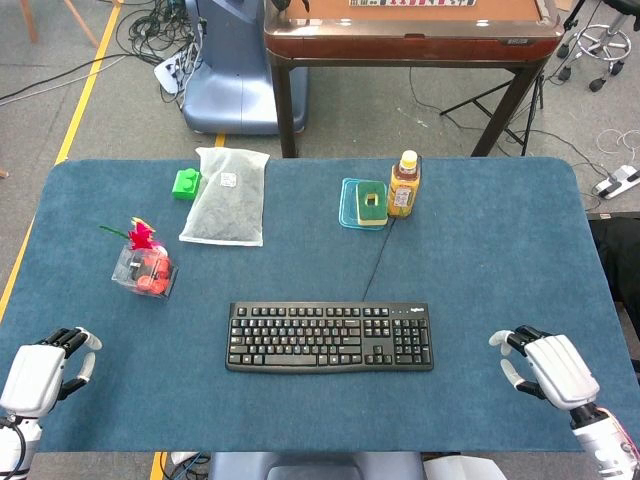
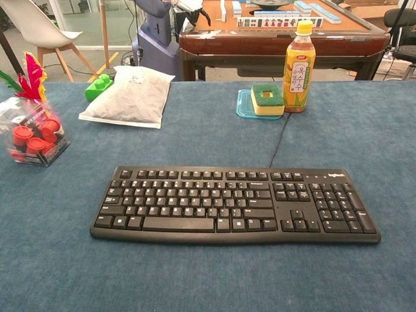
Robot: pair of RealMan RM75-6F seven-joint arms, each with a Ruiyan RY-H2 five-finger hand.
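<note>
A black keyboard (image 1: pixel 330 337) (image 2: pixel 234 203) lies in the middle of the blue table (image 1: pixel 480 250), its cable running back toward the bottle. My left hand (image 1: pixel 40 374) hovers at the table's near left corner, empty, fingers loosely apart. My right hand (image 1: pixel 548 367) sits at the near right, to the right of the keyboard, also empty with fingers spread. Neither hand shows in the chest view.
A clear box of red caps with a pink flower (image 1: pixel 145 265) (image 2: pixel 29 133) stands at the left. Behind it are a green block (image 1: pixel 185 184) (image 2: pixel 99 87) and a grey pouch (image 1: pixel 227 195) (image 2: pixel 128 97). A sponge in a teal tray (image 1: pixel 364 203) (image 2: pixel 263 101) and a tea bottle (image 1: pixel 404 185) (image 2: pixel 298 57) stand at the back.
</note>
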